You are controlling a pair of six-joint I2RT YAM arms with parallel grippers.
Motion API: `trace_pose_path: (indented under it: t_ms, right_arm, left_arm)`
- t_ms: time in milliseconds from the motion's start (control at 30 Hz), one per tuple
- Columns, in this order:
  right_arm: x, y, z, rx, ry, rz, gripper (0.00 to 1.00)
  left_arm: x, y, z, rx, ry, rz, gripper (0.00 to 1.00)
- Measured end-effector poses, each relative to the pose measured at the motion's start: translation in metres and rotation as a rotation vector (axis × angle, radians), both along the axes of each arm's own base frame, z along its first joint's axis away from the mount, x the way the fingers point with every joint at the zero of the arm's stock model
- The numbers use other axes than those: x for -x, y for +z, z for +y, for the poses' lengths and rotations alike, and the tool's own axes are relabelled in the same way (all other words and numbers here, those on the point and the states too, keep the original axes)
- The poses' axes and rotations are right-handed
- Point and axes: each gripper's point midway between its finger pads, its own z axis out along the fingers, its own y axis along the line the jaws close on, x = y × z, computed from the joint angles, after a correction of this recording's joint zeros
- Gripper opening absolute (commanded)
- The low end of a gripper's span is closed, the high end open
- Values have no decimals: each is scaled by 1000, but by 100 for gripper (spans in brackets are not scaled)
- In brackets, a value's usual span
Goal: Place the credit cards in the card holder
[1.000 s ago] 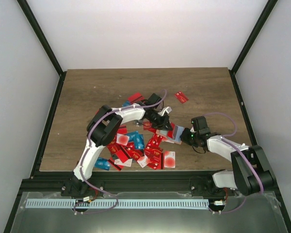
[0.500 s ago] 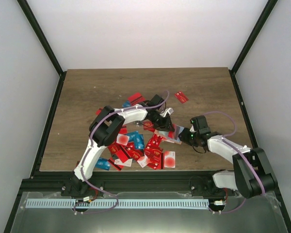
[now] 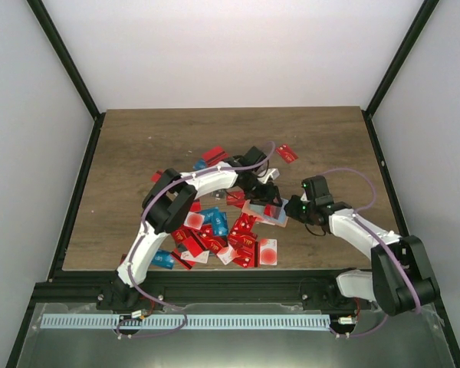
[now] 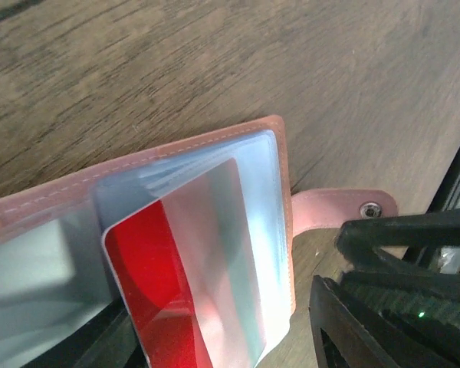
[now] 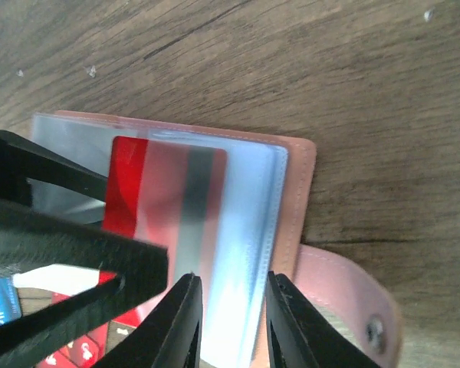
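We see the left pincer (image 4: 222,341) now spread open, its red card (image 4: 159,261) left half-inside the holder (image 4: 176,159); the right pincer (image 5: 226,322) straddles the holder's clear pocket, grip unclear.

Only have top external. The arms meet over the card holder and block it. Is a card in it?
Observer: Partly. The right wrist view shows a red card with a dark stripe slid under a clear sleeve of the open card holder.
Operator: Fully seated?
Observer: No. Its plain red end sticks out past the sleeve's edge, uncovered.
Operator: Left tool gripping it?
Observer: Doesn't look like it. The left tool has its jaws standing apart beside that red end.
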Motion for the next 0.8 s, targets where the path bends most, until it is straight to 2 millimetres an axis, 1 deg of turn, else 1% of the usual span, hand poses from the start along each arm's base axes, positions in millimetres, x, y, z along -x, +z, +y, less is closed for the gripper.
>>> trace_pose_path:
  t_ms: [200,467,633,733,800]
  right_arm:
    - [-6,-9,-3,37,-11,26,21]
    - [-5,-22,-7,65,-17,61,19]
    - [-6,-26,-5,64,-7,64,18]
    - [-7,-27,-2,54,4,63,18]
    - [-9,-26,0,44,13,57,18]
  left_arm:
    - [-2,5,4,-27,-12,-45,72]
    - [-7,7,19,-110,3,-102,82]
    - [-9,6,26,-150,6,-125,86]
    - [-9,7,27,-156,4,-131,93]
    - [-10,9,29,-163,3,-140,96]
